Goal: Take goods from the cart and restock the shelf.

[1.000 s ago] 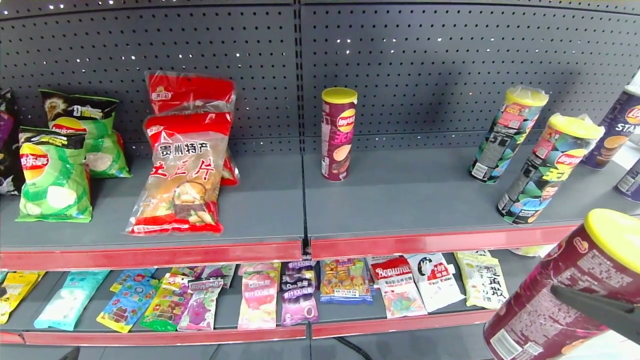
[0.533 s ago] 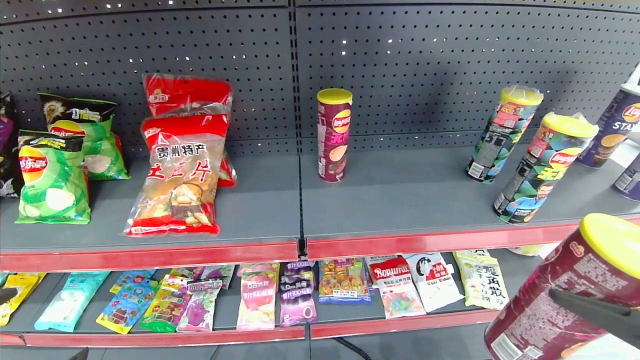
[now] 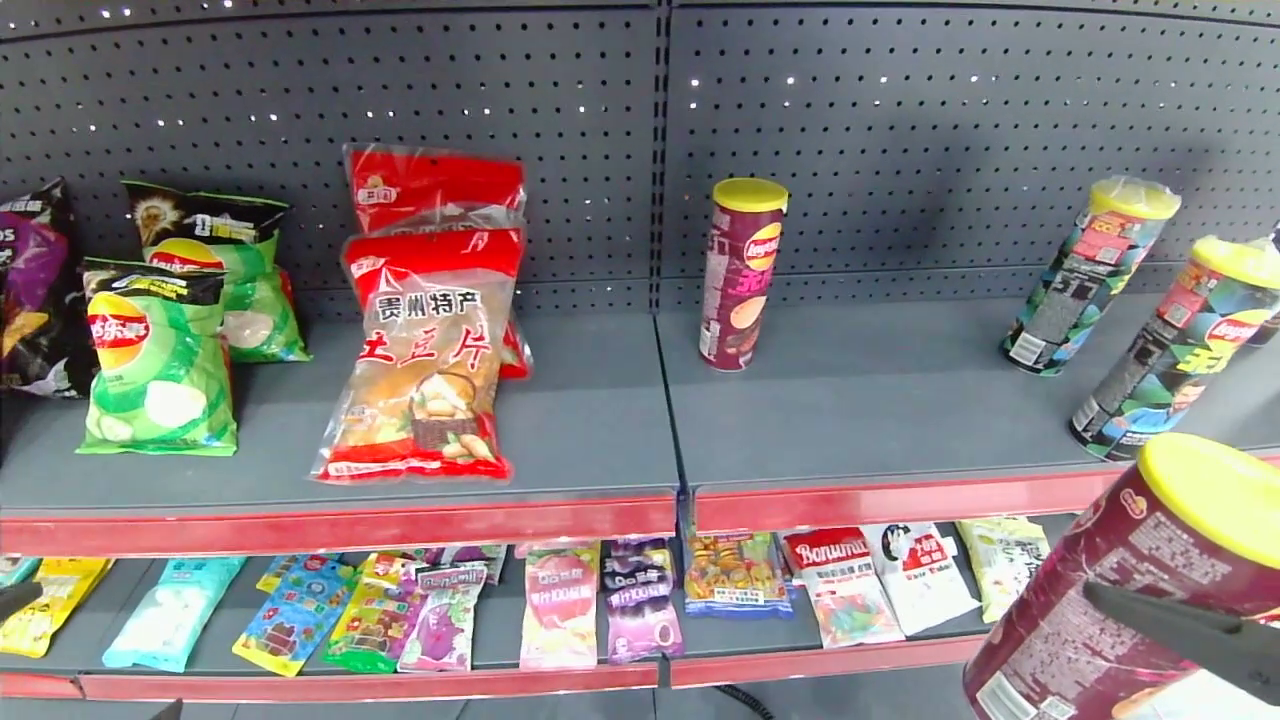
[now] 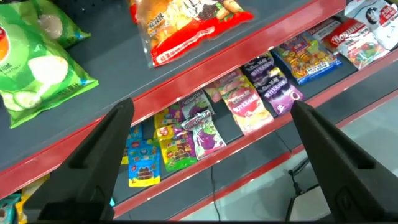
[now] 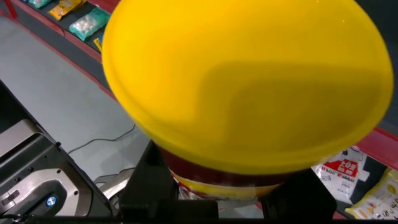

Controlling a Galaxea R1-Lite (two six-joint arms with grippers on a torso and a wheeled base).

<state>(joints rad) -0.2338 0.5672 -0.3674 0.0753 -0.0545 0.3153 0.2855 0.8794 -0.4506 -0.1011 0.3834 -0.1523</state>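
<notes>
Held can: the maroon cardboard crisp canister with the yellow plastic lid point(image 3: 1130, 590) is in the air, tilted, low on my right and in front of the shelf.
Right gripper point(image 5: 227, 194): jaws are clamped on that canister's body below the lid. The wall is round and looks smooth, so I judge a jolt could let it twist or slide in the grip.
Left gripper point(image 4: 211, 162): jaws are spread wide with nothing in them, hanging before the small bright sweet packets point(image 4: 205, 124) on the lower shelf. If I roll the base in, it could rake them.
Red front lip of the grey upper shelf point(image 3: 880, 500): if I bring the canister in too low, its base could catch here and lever out of the jaws.
Nearest neighbour: a dark patterned canister with a yellow lid point(image 3: 1170, 350) stands near the front edge, with a second like it point(image 3: 1085, 275) behind. A wide swing could knock either one over.
Open patch: there is bare shelf between those and the matching maroon canister point(image 3: 742, 275) upright near the back. Released while tilted, mine could topple and roll.
Perforated dark back panel point(image 3: 900, 150): if I push too deep, the canister could hit it and tip.
</notes>
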